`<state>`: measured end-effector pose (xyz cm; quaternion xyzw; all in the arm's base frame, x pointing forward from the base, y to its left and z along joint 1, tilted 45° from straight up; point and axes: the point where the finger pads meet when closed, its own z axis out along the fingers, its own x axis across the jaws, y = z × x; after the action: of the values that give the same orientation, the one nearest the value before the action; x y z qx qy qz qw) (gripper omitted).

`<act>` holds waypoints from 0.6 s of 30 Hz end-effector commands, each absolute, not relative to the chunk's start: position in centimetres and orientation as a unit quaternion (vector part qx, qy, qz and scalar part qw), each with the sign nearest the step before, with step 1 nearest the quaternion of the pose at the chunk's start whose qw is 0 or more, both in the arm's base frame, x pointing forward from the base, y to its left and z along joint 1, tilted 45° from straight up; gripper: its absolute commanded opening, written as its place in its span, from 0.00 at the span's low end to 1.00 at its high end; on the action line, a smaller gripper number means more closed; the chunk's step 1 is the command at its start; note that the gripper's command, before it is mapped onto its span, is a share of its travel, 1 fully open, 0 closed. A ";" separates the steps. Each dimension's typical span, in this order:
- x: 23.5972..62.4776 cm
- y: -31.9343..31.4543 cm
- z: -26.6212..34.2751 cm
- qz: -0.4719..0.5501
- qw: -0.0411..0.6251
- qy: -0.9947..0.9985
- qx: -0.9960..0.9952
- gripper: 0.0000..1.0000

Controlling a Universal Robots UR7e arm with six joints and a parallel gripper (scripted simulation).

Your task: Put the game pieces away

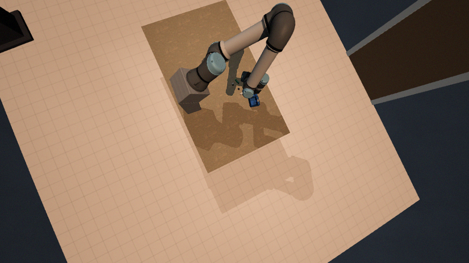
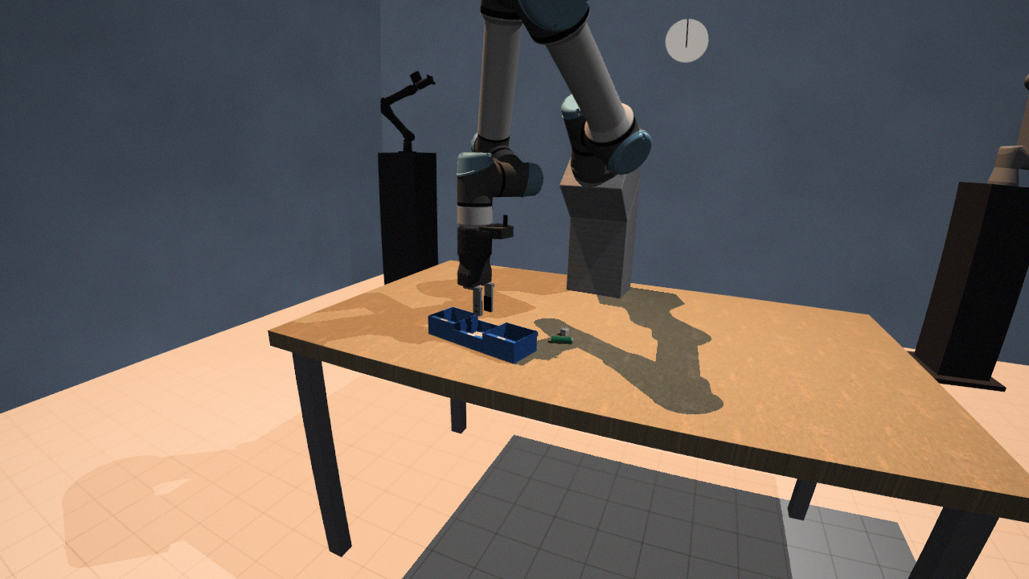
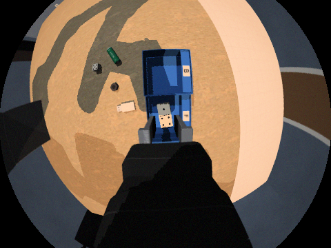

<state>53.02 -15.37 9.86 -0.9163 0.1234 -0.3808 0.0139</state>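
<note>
A blue bin with three compartments [image 3: 165, 89] stands on the wooden table; it also shows in the exterior view [image 2: 483, 335]. In its middle compartment lies a single domino [image 3: 165, 120], half of it in shadow. My gripper [image 3: 165, 122] hangs straight above that compartment, a little over the rim, with its fingers apart and nothing between them; it also shows in the exterior view [image 2: 483, 298]. A small grey speckled cube [image 3: 95, 68] and a beige flat tile [image 3: 125, 107] lie on the table left of the bin. The bin's labels read B and F.
A green cylinder [image 3: 113, 55] and a small black nut-like part [image 3: 114, 87] lie left of the bin. The far compartment [image 3: 165, 74] looks empty. The arm's grey base block [image 2: 600, 241] stands behind. The table edge runs close to the bin's right side.
</note>
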 end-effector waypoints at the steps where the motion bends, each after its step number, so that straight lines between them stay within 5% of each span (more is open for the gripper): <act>1: 51.6 -12.9 8.5 -0.378 0.044 0.195 -0.904 0.64; 18: 46.4 -3.1 3.2 -0.348 0.129 0.371 -0.851 0.64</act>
<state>47.93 -6.13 4.93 -0.8771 0.3131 -0.3473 0.1096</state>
